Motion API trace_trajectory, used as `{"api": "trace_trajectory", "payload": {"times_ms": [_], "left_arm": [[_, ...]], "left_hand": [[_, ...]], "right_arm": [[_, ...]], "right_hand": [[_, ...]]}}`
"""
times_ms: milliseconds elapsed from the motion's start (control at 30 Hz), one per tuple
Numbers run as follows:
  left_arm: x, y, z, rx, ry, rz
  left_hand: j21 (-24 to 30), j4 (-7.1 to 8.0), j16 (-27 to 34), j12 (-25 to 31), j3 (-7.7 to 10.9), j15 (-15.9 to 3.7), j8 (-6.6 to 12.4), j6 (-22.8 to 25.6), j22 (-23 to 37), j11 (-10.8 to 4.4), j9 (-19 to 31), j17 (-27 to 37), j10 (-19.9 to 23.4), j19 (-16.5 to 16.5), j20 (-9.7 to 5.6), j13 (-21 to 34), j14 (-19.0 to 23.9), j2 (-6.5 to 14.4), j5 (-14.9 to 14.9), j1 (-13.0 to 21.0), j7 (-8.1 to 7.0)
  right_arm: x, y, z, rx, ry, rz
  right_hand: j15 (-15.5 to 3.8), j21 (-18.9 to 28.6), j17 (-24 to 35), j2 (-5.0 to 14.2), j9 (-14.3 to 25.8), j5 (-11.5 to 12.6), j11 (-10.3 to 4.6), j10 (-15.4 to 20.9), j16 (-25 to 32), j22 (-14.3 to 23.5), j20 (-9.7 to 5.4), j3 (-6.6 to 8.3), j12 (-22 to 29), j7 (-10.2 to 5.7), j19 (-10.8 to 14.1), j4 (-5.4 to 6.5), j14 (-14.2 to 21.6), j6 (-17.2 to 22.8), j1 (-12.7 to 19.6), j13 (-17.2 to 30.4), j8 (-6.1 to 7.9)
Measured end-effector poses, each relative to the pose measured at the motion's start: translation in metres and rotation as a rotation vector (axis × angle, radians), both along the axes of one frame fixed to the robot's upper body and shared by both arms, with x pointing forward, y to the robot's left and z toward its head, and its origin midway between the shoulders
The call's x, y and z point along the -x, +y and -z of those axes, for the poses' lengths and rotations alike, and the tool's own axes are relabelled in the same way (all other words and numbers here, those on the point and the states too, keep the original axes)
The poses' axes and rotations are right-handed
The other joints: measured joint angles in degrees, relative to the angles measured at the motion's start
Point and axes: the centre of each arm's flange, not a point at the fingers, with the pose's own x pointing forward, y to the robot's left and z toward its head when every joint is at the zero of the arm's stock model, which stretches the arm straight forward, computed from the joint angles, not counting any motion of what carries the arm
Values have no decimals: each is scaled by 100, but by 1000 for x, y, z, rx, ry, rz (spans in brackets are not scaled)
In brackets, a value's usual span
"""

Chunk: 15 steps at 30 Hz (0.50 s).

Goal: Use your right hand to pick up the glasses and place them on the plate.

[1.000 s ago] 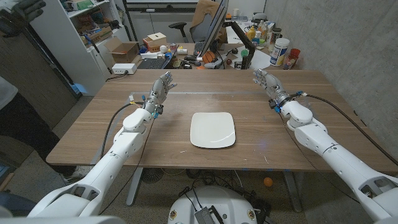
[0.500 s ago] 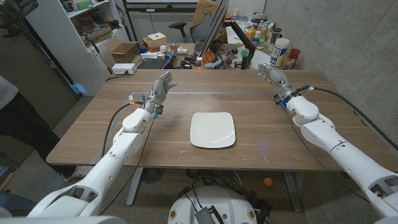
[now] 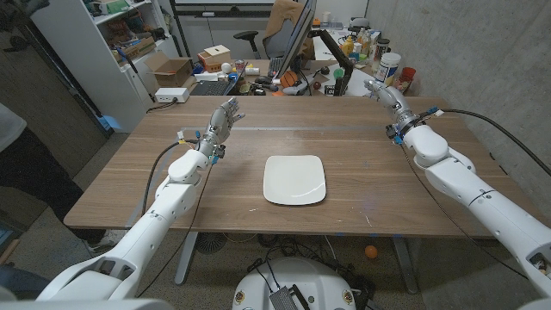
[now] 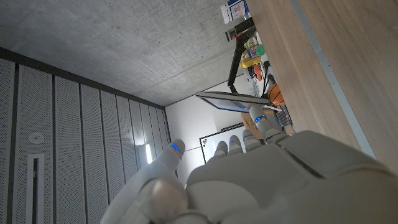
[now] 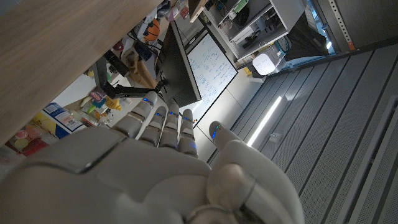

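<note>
A white square plate [image 3: 294,179] lies in the middle of the wooden table [image 3: 362,185]. My right hand [image 3: 386,93] hovers over the table's far right corner with its fingers stretched out and nothing in it; the right wrist view shows the same hand [image 5: 168,168] with fingers extended past the table edge. Over the far left part of the table my left hand [image 3: 222,120] is held up, fingers extended and holding nothing, and it appears again in the left wrist view [image 4: 267,174].
Past the table's far edge stand a white canister [image 3: 387,72], bottles, a monitor on an arm [image 3: 297,39], cardboard boxes [image 3: 172,71] and a chair. A person [image 3: 17,164] is at the left edge. A concrete wall runs along the right side.
My right arm has swung outward and away, carrying the hand toward the far right corner of the table. The left arm and the plate have stayed put.
</note>
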Motion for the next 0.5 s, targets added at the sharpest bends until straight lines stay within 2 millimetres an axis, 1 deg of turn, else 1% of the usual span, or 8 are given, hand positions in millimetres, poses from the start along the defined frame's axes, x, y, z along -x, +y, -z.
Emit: {"api": "trace_trajectory", "payload": {"times_ms": [133, 200, 233, 267, 333, 400, 433, 500], "left_arm": [[0, 0, -2, -4, -6, 3], [0, -1, -2, -5, -7, 3], [0, -1, -2, -9, -8, 5], [-1, -1, -2, -9, -8, 5], [-1, -1, -4, -13, -13, 6], [-1, -1, -4, -14, -13, 6], [-1, -2, -5, -17, -15, 7], [-1, -2, -5, -19, -15, 8]], "left_hand": [[0, 0, 0, 0, 0, 0, 0, 0, 0, 0, 0, 0, 0, 0, 0, 0, 0, 0, 0, 0, 0], [-15, 0, 0, 0, 0, 0, 0, 0, 0, 0, 0, 0, 0, 0, 0, 0, 0, 0, 0, 0, 0], [-40, 0, 0, 0, 0, 0, 0, 0, 0, 0, 0, 0, 0, 0, 0, 0, 0, 0, 0, 0, 0], [-40, 0, 0, 0, 0, 0, 0, 0, 0, 0, 0, 0, 0, 0, 0, 0, 0, 0, 0, 0, 0], [-40, 0, 0, 0, 0, 0, 0, 0, 0, 0, 0, 0, 0, 0, 0, 0, 0, 0, 0, 0, 0], [-40, 0, 0, 0, 0, 0, 0, 0, 0, 0, 0, 0, 0, 0, 0, 0, 0, 0, 0, 0, 0], [-40, 0, 0, 0, 0, 0, 0, 0, 0, 0, 0, 0, 0, 0, 0, 0, 0, 0, 0, 0, 0], [-40, 0, 0, 0, 0, 0, 0, 0, 0, 0, 0, 0, 0, 0, 0, 0, 0, 0, 0, 0, 0]], "right_arm": [[4, -3, -7, 27, -17, 43], [3, -5, -7, 37, -18, 68], [6, -6, -13, 51, -30, 79], [5, -7, -13, 54, -30, 87], [8, -9, -19, 77, -41, 117], [7, -11, -18, 87, -36, 144], [10, -12, -25, 100, -50, 156], [11, -14, -28, 114, -56, 177]], "right_hand": [[0, 0, 0, 0, 0, 0, 0, 0, 0, 0, 0, 8, 0, 0, 0, -8, 0, 0, 0, 0, 0], [0, 0, 0, 22, 0, 0, 15, 15, 0, 0, 0, -3, 0, 0, 0, -30, 0, 0, 22, 0, 0], [0, 0, 0, 22, 0, 0, 19, 19, 0, 0, 0, 9, 0, 0, 0, -41, 0, 0, 22, 0, 0], [0, 0, 0, 8, -1, 0, 19, 19, 0, 0, 0, 14, 0, 0, 0, -47, 0, 0, 37, 0, 0], [0, 0, 1, -5, -1, 0, 19, 19, 0, 0, 0, 14, 0, -19, 0, -47, 0, 18, 52, 0, 0], [0, 0, 1, 24, -1, -23, 20, 19, 0, 0, 0, 32, 0, -25, 0, -64, 0, 24, 81, 0, 0], [0, 0, 1, 24, -1, -23, 20, 19, 0, 0, 0, 15, 0, -41, 0, -81, 0, 41, 81, -1, 0], [0, 0, 1, 24, -1, -23, 20, 19, 0, 0, 0, 13, 0, -41, -1, -93, 0, 41, 81, 0, 0]]}}
